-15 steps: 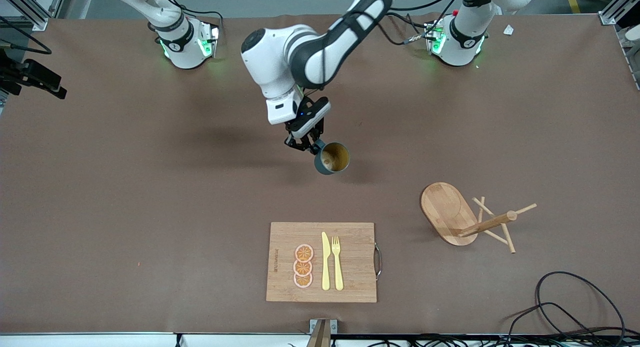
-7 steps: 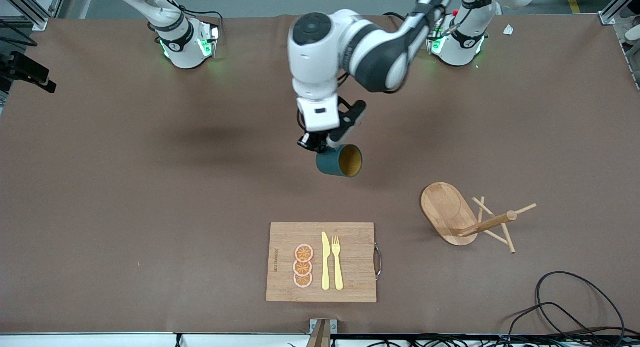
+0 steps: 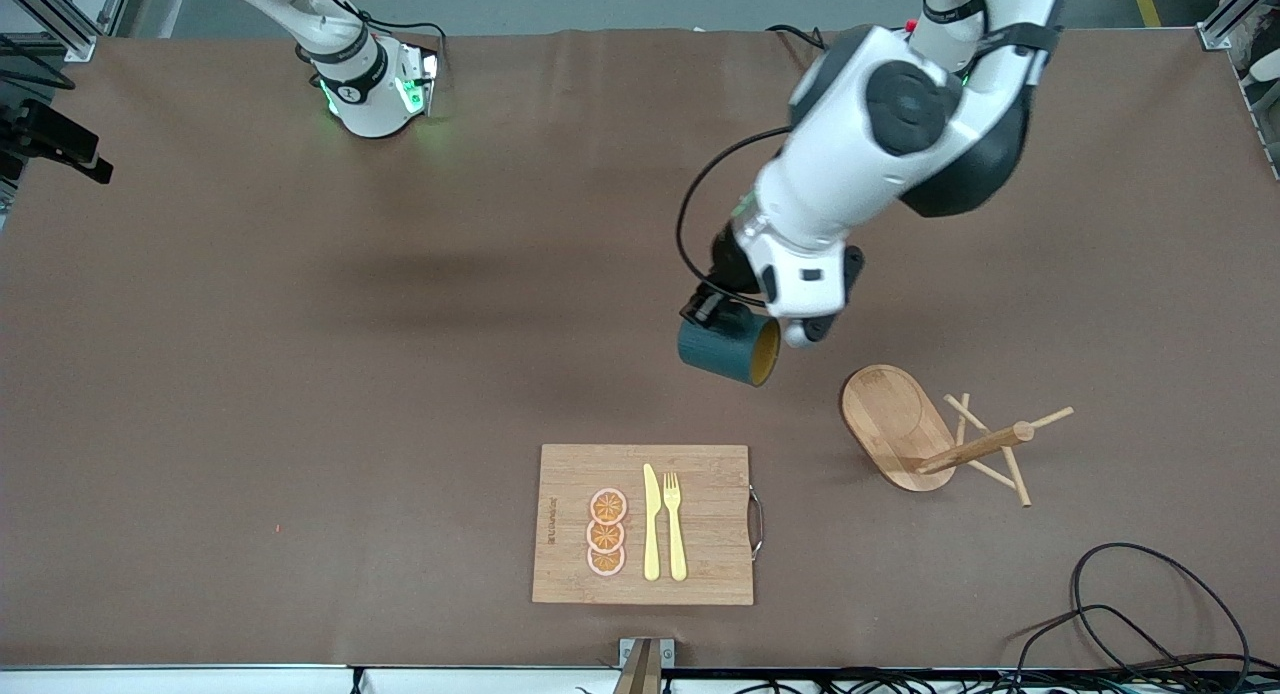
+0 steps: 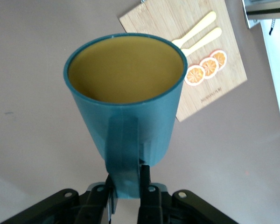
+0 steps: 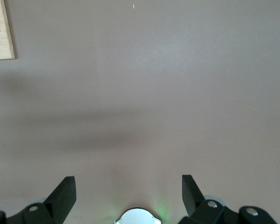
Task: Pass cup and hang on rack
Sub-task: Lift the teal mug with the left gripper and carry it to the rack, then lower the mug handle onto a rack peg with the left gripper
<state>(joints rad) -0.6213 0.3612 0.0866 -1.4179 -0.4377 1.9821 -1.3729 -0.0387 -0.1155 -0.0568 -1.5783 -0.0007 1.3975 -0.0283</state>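
The dark teal cup (image 3: 728,350) hangs in the air, tipped on its side, its yellowish mouth turned toward the rack. My left gripper (image 3: 713,315) is shut on its loop handle (image 4: 123,154), which sits between the black fingers (image 4: 147,186); in the left wrist view the cup (image 4: 126,93) fills most of the picture. It is over bare table beside the wooden rack (image 3: 893,424), whose oval base, post (image 3: 975,448) and thin pegs carry nothing. My right gripper (image 5: 128,191) is open over bare table, with nothing between its fingers, and shows at the left edge of the front view.
A wooden cutting board (image 3: 565,474) lies near the front camera, holding a yellow knife (image 3: 651,524), a fork (image 3: 676,524) and three orange slices (image 3: 607,532). Black cables (image 3: 1120,614) coil at the near corner toward the left arm's end.
My left arm has swung toward its own end of the table, carrying the cup from mid-table to just beside the rack. The cup's mouth has turned toward the rack.
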